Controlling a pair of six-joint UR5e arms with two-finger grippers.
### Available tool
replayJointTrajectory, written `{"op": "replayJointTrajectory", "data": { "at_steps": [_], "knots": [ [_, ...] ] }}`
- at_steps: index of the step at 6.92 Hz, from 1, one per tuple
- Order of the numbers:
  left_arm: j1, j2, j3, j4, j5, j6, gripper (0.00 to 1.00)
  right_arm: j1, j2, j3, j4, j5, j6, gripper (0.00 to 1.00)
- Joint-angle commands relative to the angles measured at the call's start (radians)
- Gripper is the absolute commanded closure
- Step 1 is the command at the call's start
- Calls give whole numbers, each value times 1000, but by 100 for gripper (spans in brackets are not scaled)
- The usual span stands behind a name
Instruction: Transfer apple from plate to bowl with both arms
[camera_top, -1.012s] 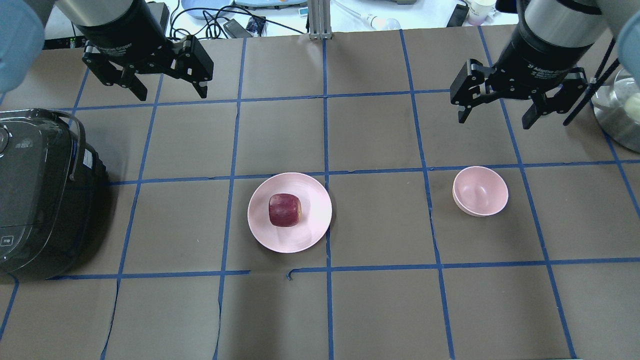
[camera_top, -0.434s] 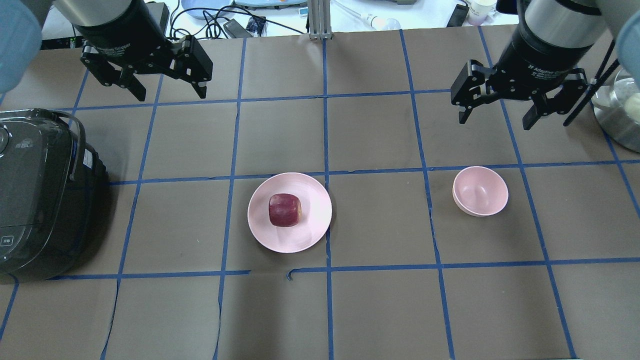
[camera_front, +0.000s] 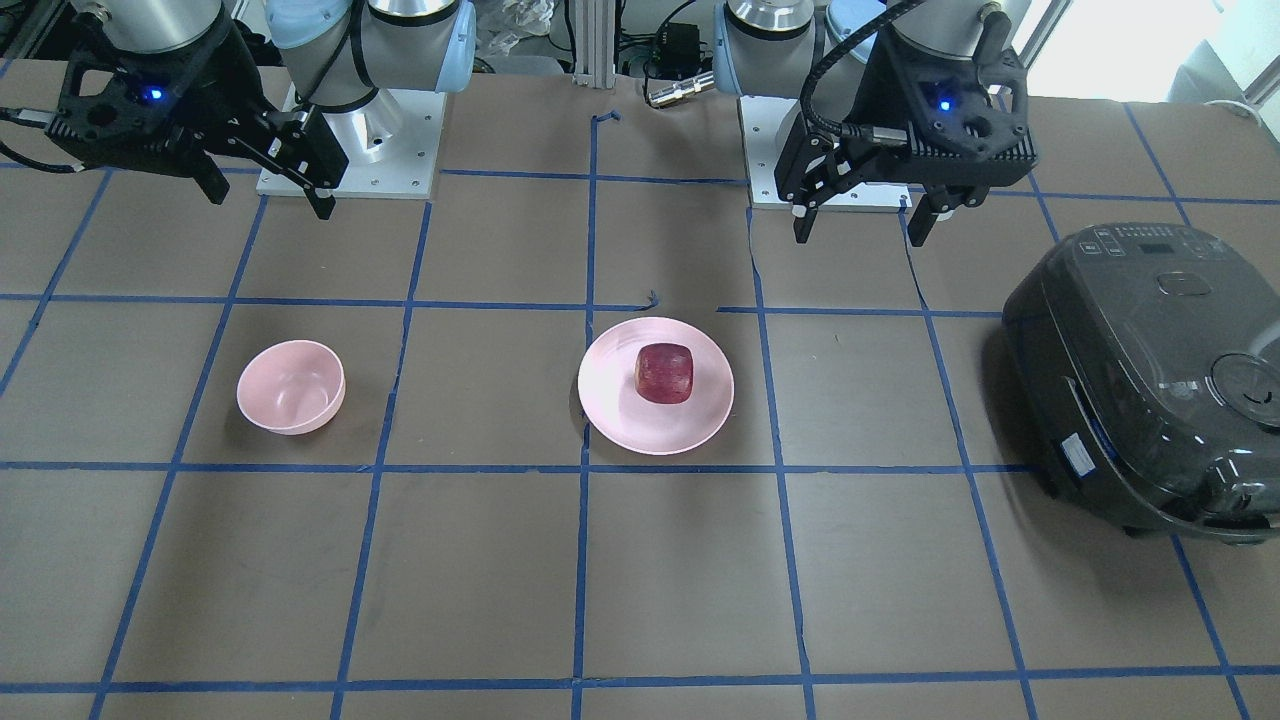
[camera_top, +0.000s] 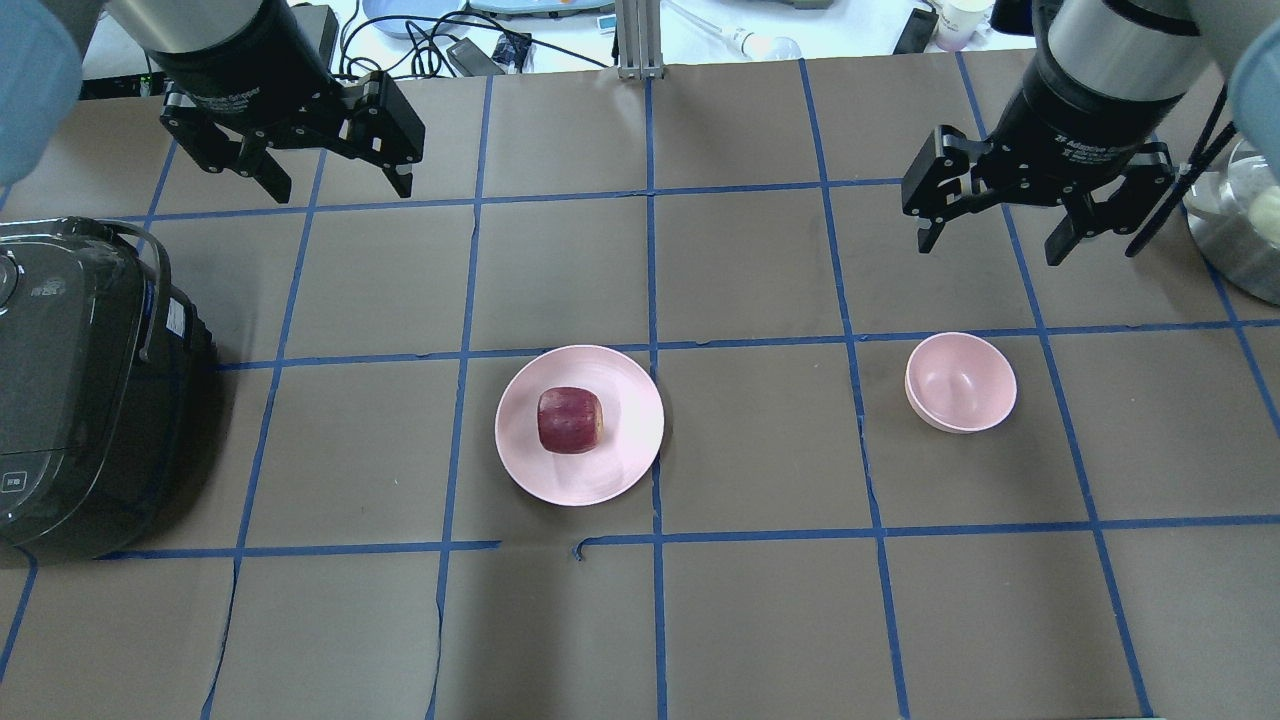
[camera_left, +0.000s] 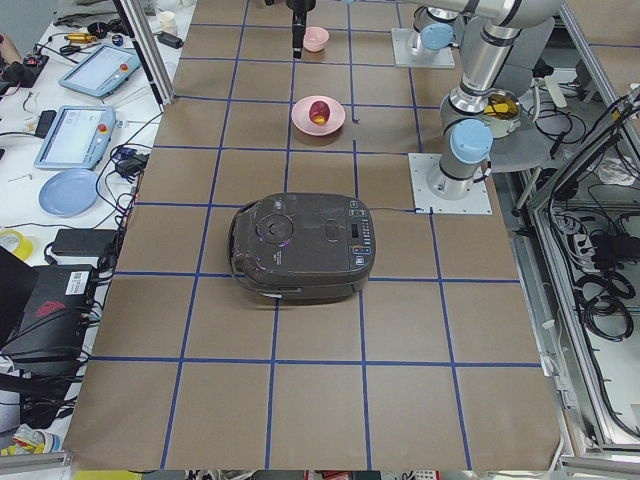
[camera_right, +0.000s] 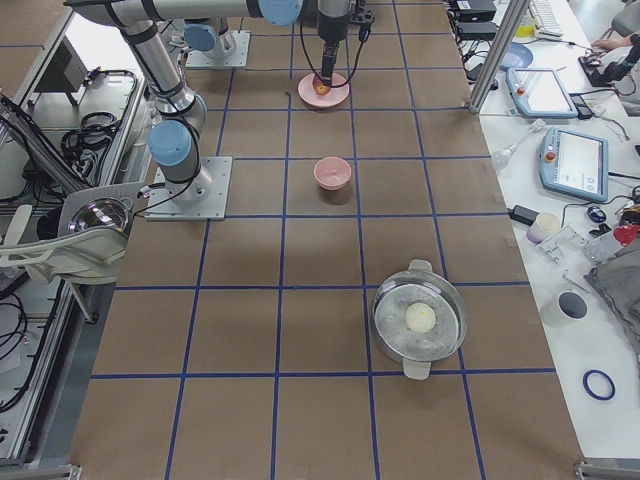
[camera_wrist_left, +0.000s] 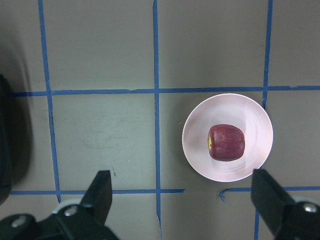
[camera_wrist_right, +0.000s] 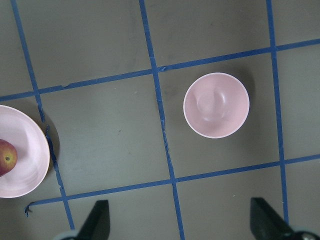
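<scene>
We judge the task barely begun. Seen from overhead, the apple (camera_top: 570, 420) sits on the plate (camera_top: 622, 472), a little toward 9 o'clock of its centre. The bowl (camera_top: 1008, 395) is empty, well apart at the plate's 3 o'clock. Our left gripper (camera_top: 340, 188) hangs at the plate's 11 o'clock, spread wide and holding nothing. Our right gripper (camera_top: 990, 248), equally wide and empty, hangs at the bowl's 12 o'clock. The pick-up, any hand-over and the drop are all left to do.
</scene>
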Motion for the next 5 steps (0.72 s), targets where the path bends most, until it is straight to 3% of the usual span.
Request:
{"op": "replayJointTrajectory", "data": {
  "at_steps": [1,5],
  "knots": [
    [0,0,0,-1,0,0,0,1,-1,0,2,-1,0,0],
    [-1,0,0,-11,0,0,0,1,-1,5,3,-1,2,0]
  ]
}}
